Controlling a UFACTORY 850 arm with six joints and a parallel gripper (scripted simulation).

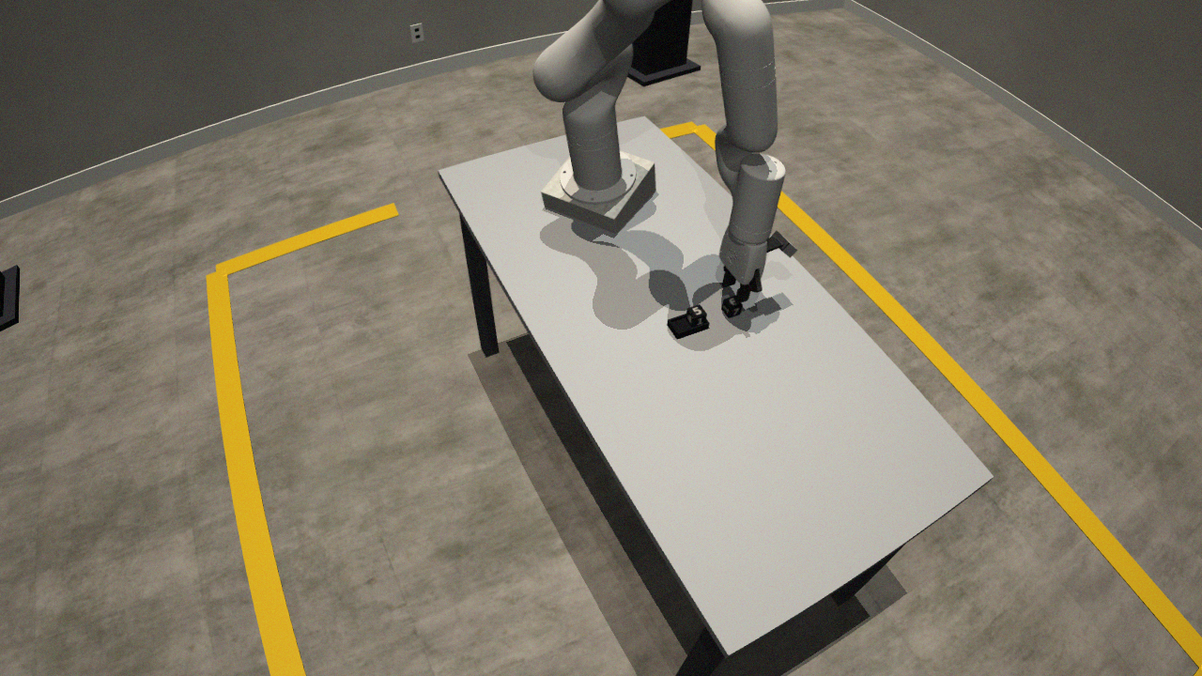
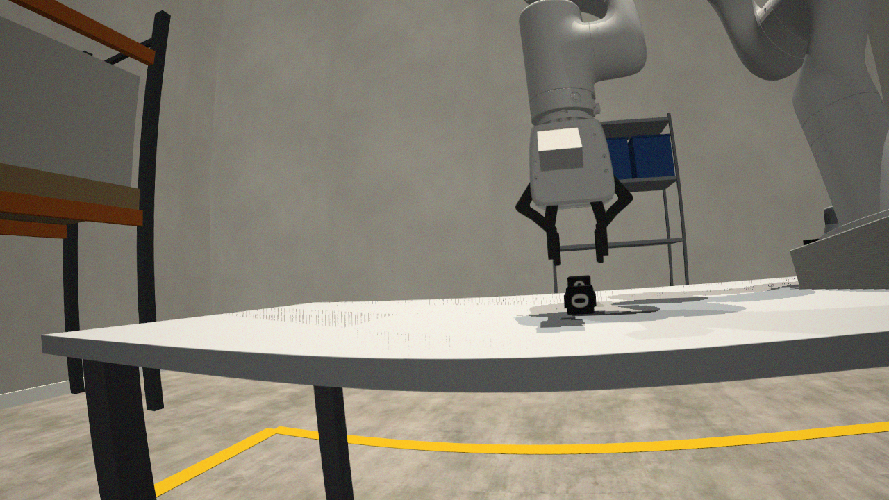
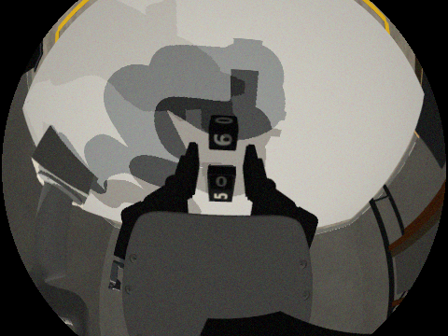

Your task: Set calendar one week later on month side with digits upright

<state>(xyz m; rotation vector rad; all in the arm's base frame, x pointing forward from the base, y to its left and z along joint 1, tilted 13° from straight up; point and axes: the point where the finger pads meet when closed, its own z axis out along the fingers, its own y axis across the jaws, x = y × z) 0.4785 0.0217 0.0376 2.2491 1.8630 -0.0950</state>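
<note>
The black tray (image 1: 679, 328) lies flat on the table (image 1: 807, 470) (image 2: 435, 335). One black cube (image 1: 697, 314) (image 2: 579, 279) (image 3: 221, 183) is at the tray's right end in the top view and shows a white 5; the wrist view also shows a 0 on it. The other black cube (image 1: 731, 306) (image 2: 580, 301) (image 3: 223, 133) stands on the table beside the tray; it shows 6 and 0 in the wrist view. My gripper (image 1: 743, 290) (image 2: 578, 261) (image 3: 221, 154) is open and empty, above the level of the cubes. The month's name is not readable. The tray is hard to make out in the wrist view.
The arm's square base block (image 1: 598, 194) (image 2: 839, 248) stands at one end of the table. A shelf with blue bins (image 2: 649, 156) and a rack with orange beams (image 2: 68, 208) stand beyond the table. The arm casts shadows around the cubes.
</note>
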